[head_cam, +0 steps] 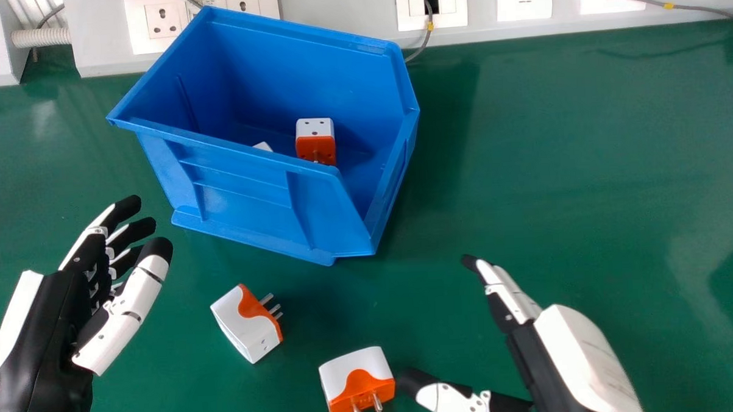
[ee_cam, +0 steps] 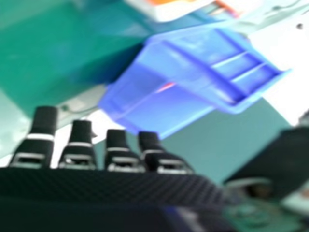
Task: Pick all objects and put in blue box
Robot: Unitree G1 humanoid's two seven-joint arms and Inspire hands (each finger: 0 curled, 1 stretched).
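Two plugs were out on the green table (head_cam: 555, 193): left plug (head_cam: 239, 326), pins pointing right, and right plug (head_cam: 354, 377), pins pointing near. Right hand (head_cam: 582, 360) open, fingers extended, thumb tip at right plug's right side; couldn't tell if touching. Left hand (head_cam: 48, 339) was left of left plug, fingers loose, holding nothing. Blue box (head_cam: 238, 192) sat beyond both, third plug (head_cam: 315, 134) inside plus a white bit (head_cam: 263, 147).

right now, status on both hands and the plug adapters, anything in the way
Left hand open, empty. Right hand open, thumb beside nearer adapter. Second adapter on table; another in blue box. No obstruction seen.
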